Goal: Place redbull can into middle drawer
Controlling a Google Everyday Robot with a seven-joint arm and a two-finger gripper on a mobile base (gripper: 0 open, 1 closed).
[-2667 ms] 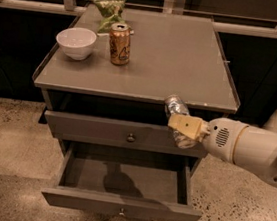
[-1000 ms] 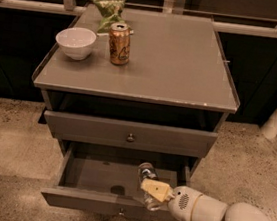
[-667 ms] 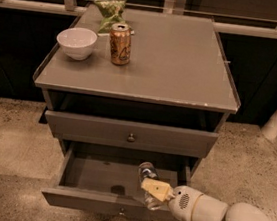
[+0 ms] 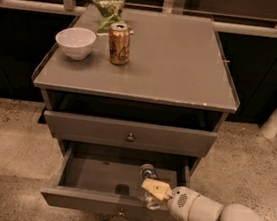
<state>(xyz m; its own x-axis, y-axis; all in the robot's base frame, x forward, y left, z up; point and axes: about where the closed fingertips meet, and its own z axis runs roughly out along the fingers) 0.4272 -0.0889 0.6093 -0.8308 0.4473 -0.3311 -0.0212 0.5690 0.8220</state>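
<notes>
You have the gripper [image 4: 153,190] low at the front of the cabinet, closed around the redbull can [image 4: 146,173]. Its pale fingers [image 4: 157,188] clamp the can's body, and the can's shiny top pokes up just above them, tilted a little away from the white arm [image 4: 215,220].

The middle drawer [image 4: 101,176] is pulled out and open, and it lies directly under and to the left of the gripper. The can hangs inside the drawer's outline, close to the front panel and toward its right side wall. So the carry looks done: the can is off the tabletop [image 4: 179,62] and over the right compartment.

What is left, as I judge it, is the release and the retreat. You can tell from here that the can's base hovers above the drawer floor, because the bottom end shows below the gripper, against the front panel's top edge. Since it hangs above the floor, the tilt could tip it over when the fingers let go.

Far above and beyond the gripper, the white bowl [image 4: 75,42], the copper can [image 4: 119,43] and the green bag [image 4: 109,9] sit on the tabletop and play no part. The upper drawer [image 4: 131,134] just above the gripper is nearly closed.
</notes>
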